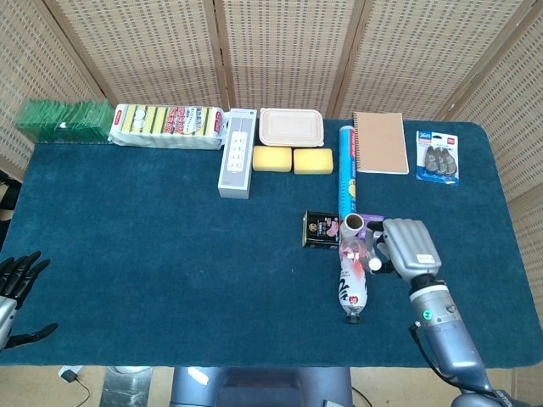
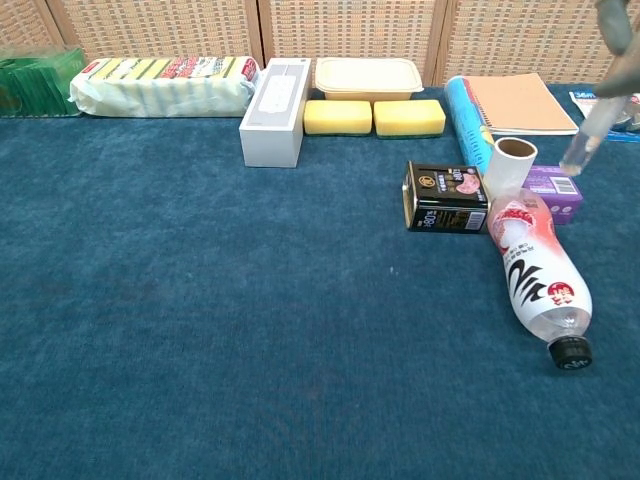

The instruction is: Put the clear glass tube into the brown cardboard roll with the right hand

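The brown cardboard roll (image 1: 354,224) (image 2: 512,165) stands upright with its mouth open upward, between a black tin (image 1: 321,229) and a purple box (image 2: 553,190). My right hand (image 1: 405,246) hovers just right of the roll and holds the clear glass tube (image 1: 374,264). In the chest view the tube (image 2: 585,135) hangs tilted above the purple box, right of the roll's mouth and apart from it, with only the hand's (image 2: 615,25) lower edge showing. My left hand (image 1: 17,284) hovers above the table's left edge, fingers spread, holding nothing.
A plastic bottle (image 1: 352,284) (image 2: 535,270) lies in front of the roll. A blue tube (image 1: 346,170), notebook (image 1: 380,142), yellow sponges (image 1: 293,160), lidded tray (image 1: 291,127) and white power strip (image 1: 237,153) line the back.
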Available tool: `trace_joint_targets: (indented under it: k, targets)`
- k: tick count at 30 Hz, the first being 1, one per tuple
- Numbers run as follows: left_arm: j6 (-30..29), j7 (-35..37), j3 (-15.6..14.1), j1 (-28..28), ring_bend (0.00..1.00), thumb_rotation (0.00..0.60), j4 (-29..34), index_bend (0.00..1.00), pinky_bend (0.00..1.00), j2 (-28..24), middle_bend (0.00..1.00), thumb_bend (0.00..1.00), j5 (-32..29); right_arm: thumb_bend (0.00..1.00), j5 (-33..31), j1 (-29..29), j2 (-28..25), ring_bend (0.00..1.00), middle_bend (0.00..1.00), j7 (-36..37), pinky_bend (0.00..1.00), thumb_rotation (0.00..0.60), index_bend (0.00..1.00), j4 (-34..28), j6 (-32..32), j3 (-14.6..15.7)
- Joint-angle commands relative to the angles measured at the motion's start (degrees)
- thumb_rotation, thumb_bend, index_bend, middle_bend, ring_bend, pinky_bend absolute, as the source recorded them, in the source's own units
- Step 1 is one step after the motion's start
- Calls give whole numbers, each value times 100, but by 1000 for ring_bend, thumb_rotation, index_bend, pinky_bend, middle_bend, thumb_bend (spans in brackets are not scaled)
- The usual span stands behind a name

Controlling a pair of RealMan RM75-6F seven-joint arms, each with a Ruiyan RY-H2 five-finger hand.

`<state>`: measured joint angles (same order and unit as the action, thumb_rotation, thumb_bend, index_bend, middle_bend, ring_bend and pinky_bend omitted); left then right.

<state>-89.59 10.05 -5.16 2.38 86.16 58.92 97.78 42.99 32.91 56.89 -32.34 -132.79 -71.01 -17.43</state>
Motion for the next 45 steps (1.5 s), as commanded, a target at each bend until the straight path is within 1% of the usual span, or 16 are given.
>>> trace_joint_targets:
  k: [1, 3, 5, 8, 10, 11, 13, 17, 24, 29, 31, 32, 34, 38, 40, 45]
  targets:
    - [126, -107, 19, 38, 0, 539, 47, 22, 0, 11, 0, 82, -78, 506, 1340, -250, -511, 1000, 989, 894, 940, 600, 847, -220, 785, 427]
    - [95, -133, -26, 37, 0, 540, 78, 22, 0, -6, 0, 82, 33, 506, 1504, -350, -415, 1000, 989, 1163, 940, 600, 847, -220, 193, 118]
    - [-20, -68, -89, 12, 0, 540, 47, 22, 0, -34, 0, 82, 202, 508, 1083, -302, -250, 1000, 991, 797, 941, 600, 847, -220, -380, -41]
    - [-113, 48, -101, -17, 0, 541, -20, 22, 0, -43, 0, 83, 241, 509, 1103, -296, -244, 1000, 992, 307, 939, 600, 847, -220, -216, 385]
    - [-94, 69, -63, -15, 0, 539, -44, 22, 0, -25, 0, 83, 151, 508, 1343, -361, -377, 1000, 992, 453, 938, 600, 847, -220, 329, 778]
    - [-73, 63, -50, -10, 0, 538, -41, 21, 0, -20, 0, 83, 118, 508, 1370, -331, -440, 1000, 992, 550, 938, 600, 847, -220, 452, 768]
    - [12, 11, -24, 15, 0, 540, -16, 21, 0, -6, 0, 83, 34, 507, 1497, -286, -573, 1000, 992, 787, 939, 600, 847, -220, 502, 624]
    - [45, -79, -65, 32, 0, 537, 47, 22, 0, -19, 0, 82, 115, 507, 1146, -175, -55, 1000, 999, 696, 949, 600, 847, -220, -727, -79]
    - [-39, 18, -70, 10, 0, 536, -8, 22, 0, -27, 0, 82, 142, 505, 1331, -82, -17, 1000, 999, -162, 937, 600, 845, -220, 39, 933]
    - [158, -165, -43, 62, 0, 543, 70, 22, 0, 6, 0, 83, 12, 505, 1411, -35, 884, 1000, 998, 106, 935, 600, 844, -75, -867, 336]
    - [128, -129, -99, 67, 0, 540, 84, 22, 0, -33, 0, 83, 137, 504, 1691, 20, 1108, 1000, 998, 90, 933, 600, 843, -220, -627, 592]
    - [75, -56, -121, 55, 0, 539, 66, 22, 0, -58, 0, 82, 191, 504, 1795, 37, 972, 1000, 998, -82, 932, 600, 842, -220, -246, 971]
    - [6, 59, -105, 34, 0, 543, 18, 22, 0, -67, 0, 82, 172, 503, 1780, 40, 607, 1000, 998, -266, 933, 600, 842, -220, -57, 1163]
    - [94, 34, -20, 40, 0, 545, -6, 22, 0, -26, 0, 82, -56, 503, 1500, 137, 731, 1000, 1000, -455, 937, 600, 842, -220, -971, 391]
    - [126, -3, -20, 58, 0, 546, 27, 22, 0, -26, 0, 83, -50, 502, 1442, 222, 996, 1000, 1000, -310, 934, 600, 841, -220, -927, 318]
    - [41, 100, -88, 46, 0, 542, 21, 22, 0, -81, 0, 82, 113, 499, 1631, 238, 514, 1000, 999, -424, 929, 600, 837, -220, -144, 941]
